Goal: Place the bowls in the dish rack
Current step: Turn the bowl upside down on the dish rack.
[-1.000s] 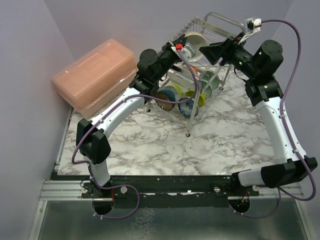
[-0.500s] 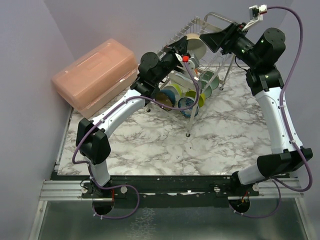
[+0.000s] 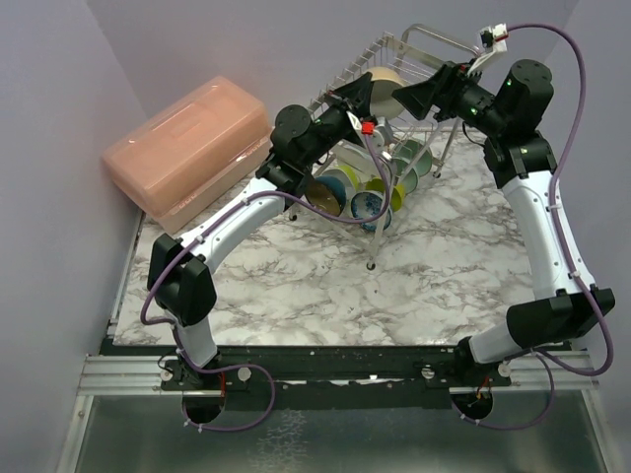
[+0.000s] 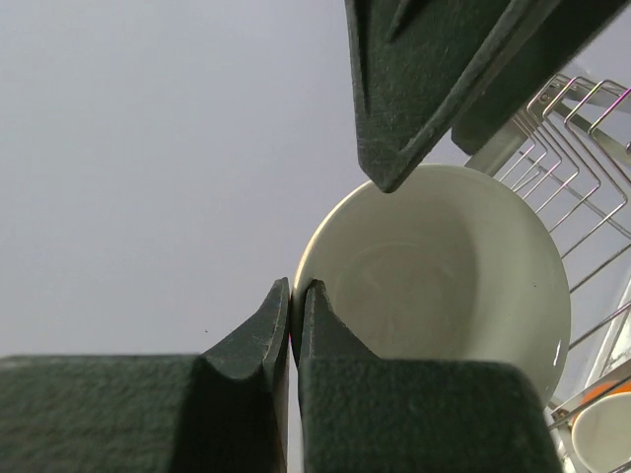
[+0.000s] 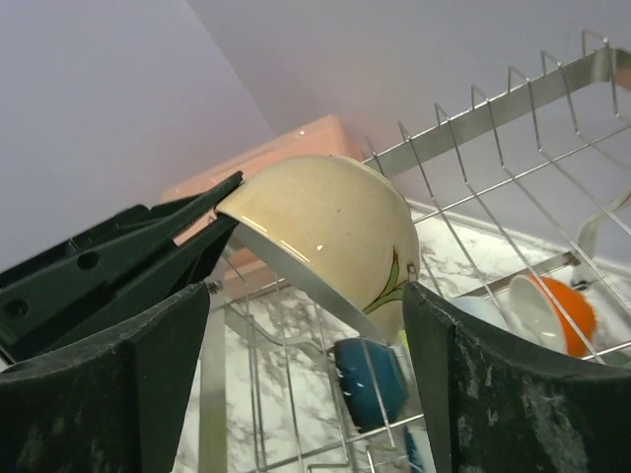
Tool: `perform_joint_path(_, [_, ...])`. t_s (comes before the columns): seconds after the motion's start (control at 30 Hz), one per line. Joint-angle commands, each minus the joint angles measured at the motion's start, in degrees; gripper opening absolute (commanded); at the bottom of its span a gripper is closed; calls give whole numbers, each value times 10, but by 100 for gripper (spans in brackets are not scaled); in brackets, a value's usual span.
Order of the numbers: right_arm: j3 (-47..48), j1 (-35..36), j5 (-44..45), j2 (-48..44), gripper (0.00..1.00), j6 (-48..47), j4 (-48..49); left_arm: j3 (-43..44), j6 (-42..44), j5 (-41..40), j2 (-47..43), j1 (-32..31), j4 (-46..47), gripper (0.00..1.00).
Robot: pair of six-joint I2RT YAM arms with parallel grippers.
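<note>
A glossy cream ceramic bowl [image 5: 325, 227] with a green leaf mark stands tilted on edge over the top tier of the shiny two-tier steel wire dish rack [image 3: 439, 36]. Several coloured bowls [image 3: 370, 205] stand on edge in the lower tier.

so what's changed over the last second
The right gripper spread its jaws wider, now clear either side of the cream bowl, apparently releasing it. The left gripper stays pinched on its rim at the dish rack; the lower bowls haven't moved.
</note>
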Motion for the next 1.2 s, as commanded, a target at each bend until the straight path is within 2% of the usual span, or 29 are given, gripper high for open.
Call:
perform_joint_path(0.0, [21,-4,-47,-20,85,-142,-33,-12,27,35,-31,-2,20,0])
perform_joint_path(0.17, [62,-4,-53,6,83,-232,-91,-15,40,55,-34,-3,20,0])
perform_joint_path(0.33, [68,-4,-78,21,76,-263,-74,-20,51,87,-33,-3,20,0])
perform_joint_path(0.53, [87,-4,-119,56,74,-296,-53,-22,66,120,-29,-2,19,0])
perform_joint_path(0.7, [86,2,-142,74,66,-303,-17,-25,64,123,-29,-3,19,0])
perform_joint_path(0.9, [48,23,-98,63,45,-316,48,-31,62,123,-32,-3,19,0])
perform_joint_path(1.13, [7,37,-41,51,2,-329,97,-36,66,113,-32,-3,19,0])
perform_joint_path(1.17, [2,39,-25,49,1,-331,100,-36,67,112,-32,-3,19,0])
